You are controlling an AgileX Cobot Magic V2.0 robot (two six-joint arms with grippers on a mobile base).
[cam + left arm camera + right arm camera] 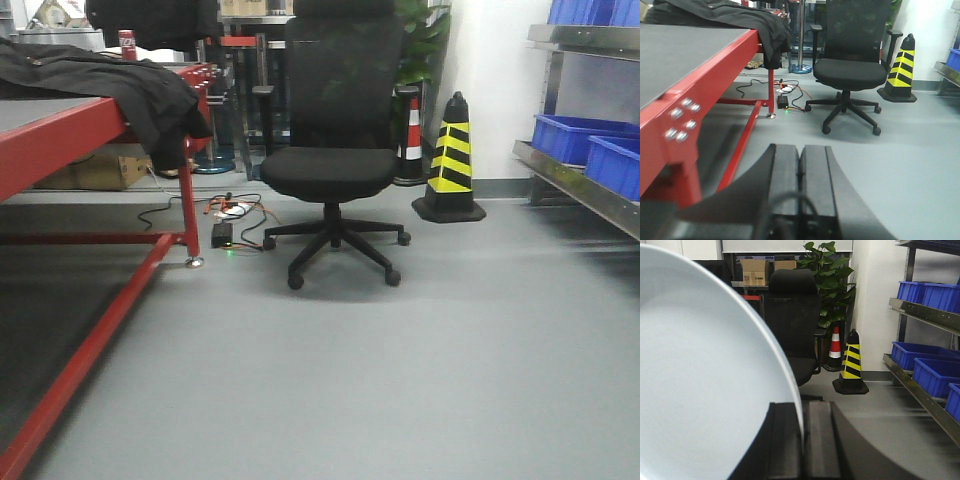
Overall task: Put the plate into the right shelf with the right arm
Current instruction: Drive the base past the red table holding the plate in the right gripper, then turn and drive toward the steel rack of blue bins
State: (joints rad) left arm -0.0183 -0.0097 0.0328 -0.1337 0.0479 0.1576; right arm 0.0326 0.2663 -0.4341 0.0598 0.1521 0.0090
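A large pale blue-white plate [700,365] fills the left half of the right wrist view, held on edge. My right gripper [802,412] is shut on the plate's rim, one finger on each side. The right shelf [920,390], a metal rack with blue bins [925,371], stands at the right of that view; it also shows in the front view [580,180]. My left gripper [800,152] is shut and empty, high above the grey floor beside the red table [700,75]. Neither gripper shows in the front view.
A black office chair [335,150] stands in the middle of the floor. A yellow-black cone [450,160] stands near the shelf's end. The red table [60,140] with a black jacket [110,80] is at the left. Cables and a power brick [225,215] lie by the table leg.
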